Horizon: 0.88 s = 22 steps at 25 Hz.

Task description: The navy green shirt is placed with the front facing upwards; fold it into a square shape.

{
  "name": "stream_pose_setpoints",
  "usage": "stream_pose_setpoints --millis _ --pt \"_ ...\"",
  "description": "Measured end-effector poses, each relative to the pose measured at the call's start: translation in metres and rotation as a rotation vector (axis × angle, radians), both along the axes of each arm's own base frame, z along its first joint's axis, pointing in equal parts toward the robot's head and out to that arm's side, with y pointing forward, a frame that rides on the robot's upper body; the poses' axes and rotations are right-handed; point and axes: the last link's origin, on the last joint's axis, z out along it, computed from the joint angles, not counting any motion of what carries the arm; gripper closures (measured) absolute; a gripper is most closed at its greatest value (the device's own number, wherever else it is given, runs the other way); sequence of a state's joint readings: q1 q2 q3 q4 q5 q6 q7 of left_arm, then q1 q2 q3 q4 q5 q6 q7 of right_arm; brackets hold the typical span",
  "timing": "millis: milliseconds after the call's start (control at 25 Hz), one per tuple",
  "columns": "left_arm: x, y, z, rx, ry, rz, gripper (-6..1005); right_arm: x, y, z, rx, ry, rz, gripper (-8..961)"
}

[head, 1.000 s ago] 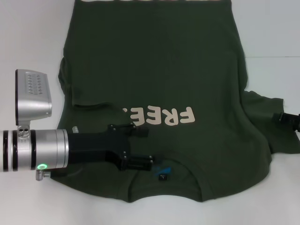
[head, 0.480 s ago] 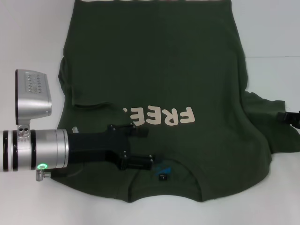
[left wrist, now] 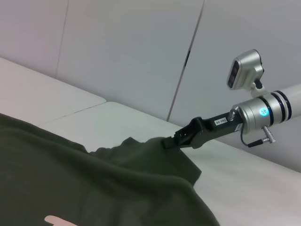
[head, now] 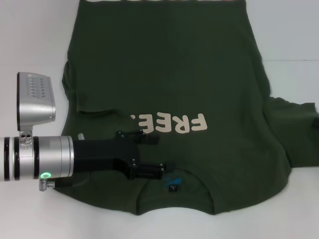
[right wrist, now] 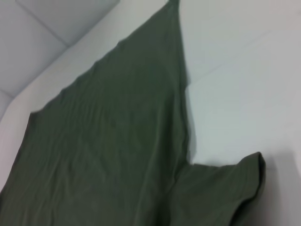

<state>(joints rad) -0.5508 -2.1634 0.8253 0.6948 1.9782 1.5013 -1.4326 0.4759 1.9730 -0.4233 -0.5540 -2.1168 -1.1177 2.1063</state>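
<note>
Navy green shirt (head: 199, 74) lying limp, light; sleeve hems offering best hold. Left gripper (head: 149, 155) hovering lower centre, jaws parted, gripping nothing. Right gripper (left wrist: 171, 142) pinching the sleeve.

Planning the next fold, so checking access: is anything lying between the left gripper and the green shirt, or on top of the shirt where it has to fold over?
Nothing visible does. The left gripper is right over the navy green shirt, near its collar. No loose object lies on the shirt; its left sleeve is already folded in.
</note>
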Motion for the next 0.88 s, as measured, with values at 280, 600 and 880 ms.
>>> stream_pose_setpoints --millis 280,600,880 --pt "0.0 0.0 0.0 0.001 0.0 0.0 82 -0.001 0.01 0.014 0.039 -0.021 0.011 926" --pt "0.0 0.001 0.001 0.002 -0.001 0.01 80 -0.013 0.035 0.032 0.072 -0.083 0.047 909" --pt "-0.001 0.002 0.002 0.003 -0.001 0.028 80 -0.018 0.049 0.046 0.097 -0.142 0.063 894"
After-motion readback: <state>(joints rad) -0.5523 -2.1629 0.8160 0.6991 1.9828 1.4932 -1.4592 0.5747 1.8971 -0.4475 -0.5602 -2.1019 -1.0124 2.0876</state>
